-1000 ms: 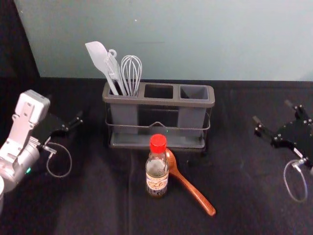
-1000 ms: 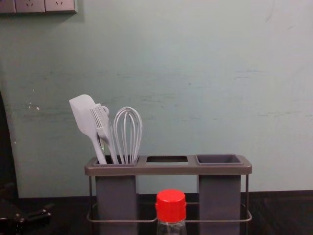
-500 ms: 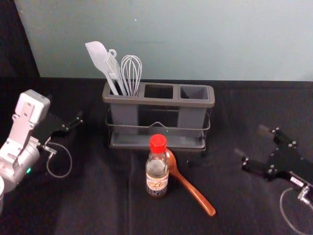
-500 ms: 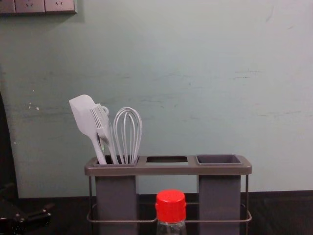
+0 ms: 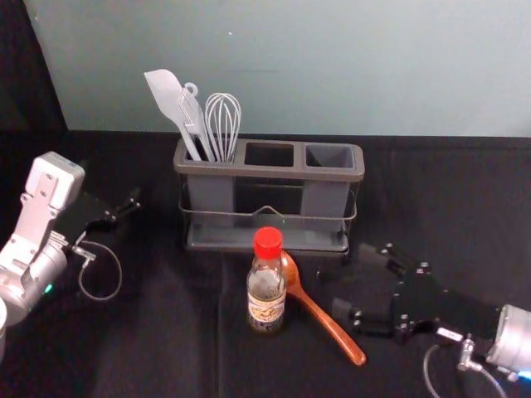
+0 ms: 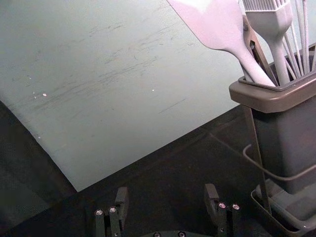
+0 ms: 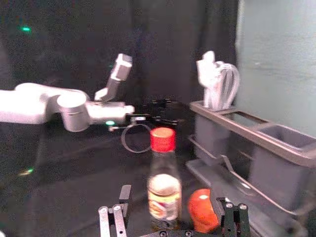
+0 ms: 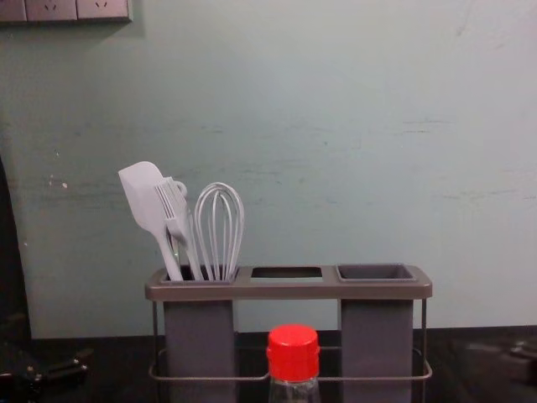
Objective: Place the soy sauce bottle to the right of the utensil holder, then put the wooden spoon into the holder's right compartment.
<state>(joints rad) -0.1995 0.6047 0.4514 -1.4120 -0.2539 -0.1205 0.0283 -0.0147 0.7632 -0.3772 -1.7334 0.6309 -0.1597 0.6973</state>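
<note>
Black gripper near spoon, head view

From here I see a spatula leaning left, a whisk to its right and a brush between them. Sockets sit high on the far wall, at left; black cloth lies nearer me.

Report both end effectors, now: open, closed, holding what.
Left end effector: open, empty, left of the utensil holder.
Right end effector: open, empty, right of the soy sauce bottle.
</note>
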